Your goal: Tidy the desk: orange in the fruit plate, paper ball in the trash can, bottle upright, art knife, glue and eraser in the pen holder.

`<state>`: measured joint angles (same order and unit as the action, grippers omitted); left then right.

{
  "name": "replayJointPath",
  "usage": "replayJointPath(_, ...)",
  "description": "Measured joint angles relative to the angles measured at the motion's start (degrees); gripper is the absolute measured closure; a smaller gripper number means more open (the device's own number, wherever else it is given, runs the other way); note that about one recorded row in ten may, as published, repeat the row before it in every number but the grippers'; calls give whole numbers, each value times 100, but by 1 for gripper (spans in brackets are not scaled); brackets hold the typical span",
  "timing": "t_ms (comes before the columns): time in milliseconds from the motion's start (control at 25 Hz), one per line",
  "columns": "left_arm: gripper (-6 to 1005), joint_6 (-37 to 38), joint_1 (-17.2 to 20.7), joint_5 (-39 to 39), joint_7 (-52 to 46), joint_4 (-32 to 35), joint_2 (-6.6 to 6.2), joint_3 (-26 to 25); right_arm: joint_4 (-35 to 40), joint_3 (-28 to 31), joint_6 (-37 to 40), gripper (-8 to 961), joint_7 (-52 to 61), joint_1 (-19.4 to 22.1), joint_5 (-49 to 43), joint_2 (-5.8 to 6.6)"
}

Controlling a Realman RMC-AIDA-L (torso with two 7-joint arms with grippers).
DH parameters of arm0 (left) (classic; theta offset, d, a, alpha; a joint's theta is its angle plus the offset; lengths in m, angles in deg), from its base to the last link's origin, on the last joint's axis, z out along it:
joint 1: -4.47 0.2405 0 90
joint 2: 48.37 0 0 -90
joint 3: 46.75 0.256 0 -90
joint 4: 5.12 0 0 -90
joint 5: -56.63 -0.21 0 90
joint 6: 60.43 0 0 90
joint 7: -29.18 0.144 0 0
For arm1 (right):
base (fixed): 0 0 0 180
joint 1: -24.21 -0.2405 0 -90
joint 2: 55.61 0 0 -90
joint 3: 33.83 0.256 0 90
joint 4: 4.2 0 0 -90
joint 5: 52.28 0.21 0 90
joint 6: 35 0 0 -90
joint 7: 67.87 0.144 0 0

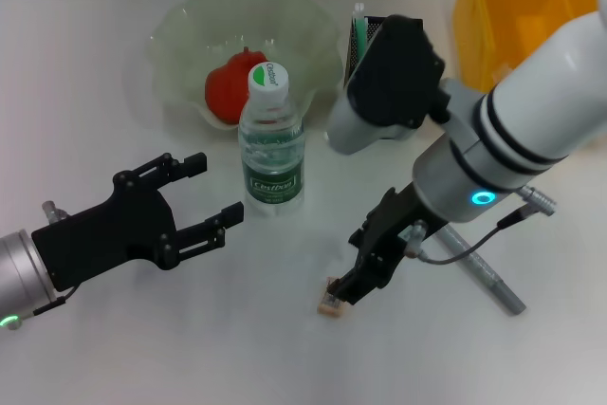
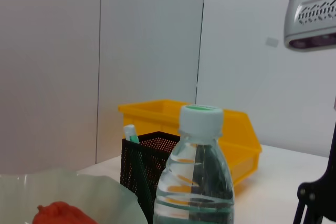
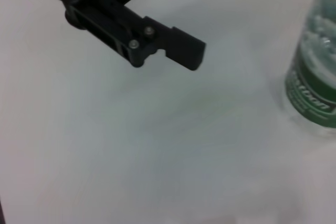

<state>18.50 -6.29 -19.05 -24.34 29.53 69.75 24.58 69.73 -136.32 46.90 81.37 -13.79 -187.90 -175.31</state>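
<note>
Plastic, glass and mesh on a matt surface (image 1: 142,348)

The bottle (image 1: 273,154) was clear glossy plastic; the fruit plate (image 1: 180,40) translucent glass; the pen holder (image 2: 144,169) black mesh; the fingers (image 1: 218,220) matt black.

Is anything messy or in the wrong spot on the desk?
Yes. A silver pen-like tool lies loose on the table near the right arm, not in the pen holder. The tiny eraser is still on the table at the right gripper. The bottle stands upright.

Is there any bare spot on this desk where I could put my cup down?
The near desk edge, in front of the left gripper and the eraser, is bare, as is the far left corner beside the fruit plate. It is crowded around the bottle, pen holder and right gripper.
</note>
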Motion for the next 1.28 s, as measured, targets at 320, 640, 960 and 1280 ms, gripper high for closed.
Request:
replayJointPath(320, 214, -36, 45, -7, 0, -46, -10, -49, -331, -524, -383, 254, 103, -189, 144, -9)
replayJointPath(640, 214, -22, 56, -9, 0, -46, -18, -49, -441, -954, -553, 272, 335, -362, 124, -10)
replayJointPath(960, 214, -13, 71, -8, 6, -46, -13, -34, -456, -1129, -547, 409, 420, -482, 96, -9)
replayJointPath(1280, 214, -1, 76, -7, 9, -46, -9, -22, 267, -979, -77, 554, 799, -225, -485, 9)
